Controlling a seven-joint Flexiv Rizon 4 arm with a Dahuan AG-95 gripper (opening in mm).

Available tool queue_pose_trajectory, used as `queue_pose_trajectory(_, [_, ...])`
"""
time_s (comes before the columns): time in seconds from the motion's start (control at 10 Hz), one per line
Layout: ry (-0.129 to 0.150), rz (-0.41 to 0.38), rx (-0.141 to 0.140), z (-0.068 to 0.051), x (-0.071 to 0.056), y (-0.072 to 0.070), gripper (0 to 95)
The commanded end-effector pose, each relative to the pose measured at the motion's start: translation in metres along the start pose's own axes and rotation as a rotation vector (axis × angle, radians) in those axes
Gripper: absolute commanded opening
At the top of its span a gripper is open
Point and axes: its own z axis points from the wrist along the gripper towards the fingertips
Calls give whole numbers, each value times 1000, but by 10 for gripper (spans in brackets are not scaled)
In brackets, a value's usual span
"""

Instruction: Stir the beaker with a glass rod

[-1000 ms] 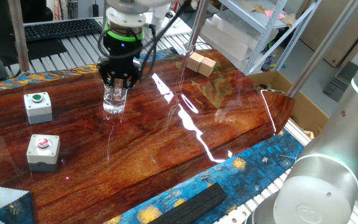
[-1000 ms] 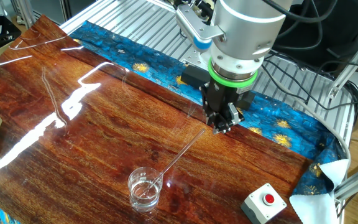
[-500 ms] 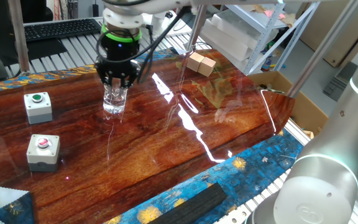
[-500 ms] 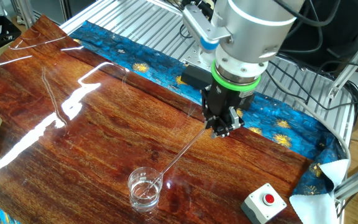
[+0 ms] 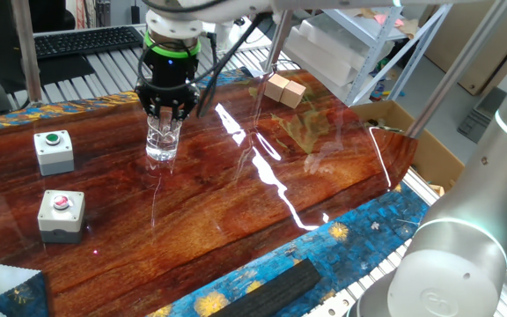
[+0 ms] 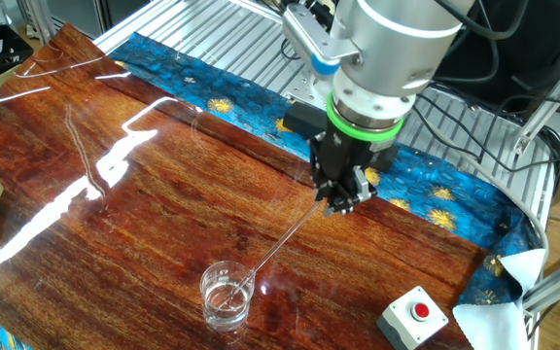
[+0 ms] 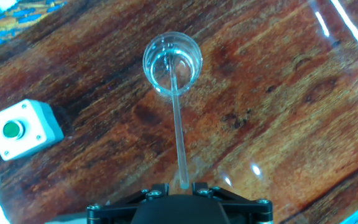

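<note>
The claw is clamped on the upper end of the glass rod. The rod slants down and away from it, its lower tip inside the beaker, which stands upright on the desk.

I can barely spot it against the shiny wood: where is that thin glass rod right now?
The glass rod slants down from the pincer, which grips its top; its lower end rests inside the beaker.

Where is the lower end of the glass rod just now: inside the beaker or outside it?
Inside. The glass rod slants from the gripper over the rim into the upright beaker.
</note>
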Motion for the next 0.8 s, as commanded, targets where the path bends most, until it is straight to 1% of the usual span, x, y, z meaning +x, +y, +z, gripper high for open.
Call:
queue_pose_trajectory(0.1, [-34,16,-6,0,-2,-2,380])
queue_pose_trajectory(0.3, [-48,20,-5,-1,-5,-2,380])
queue_pose_trajectory(0.4, [-53,21,-8,0,-6,-2,190])
queue_pose_trajectory(0.5, [-56,22,-10,0,-7,-2,190])
queue_pose_trajectory(0.6, [-66,24,-13,0,-8,-2,190])
queue_pose_trajectory(0.7, [-80,24,-12,0,-10,-2,190])
queue_pose_trajectory(0.8, [-99,23,-4,-1,-12,-2,190])
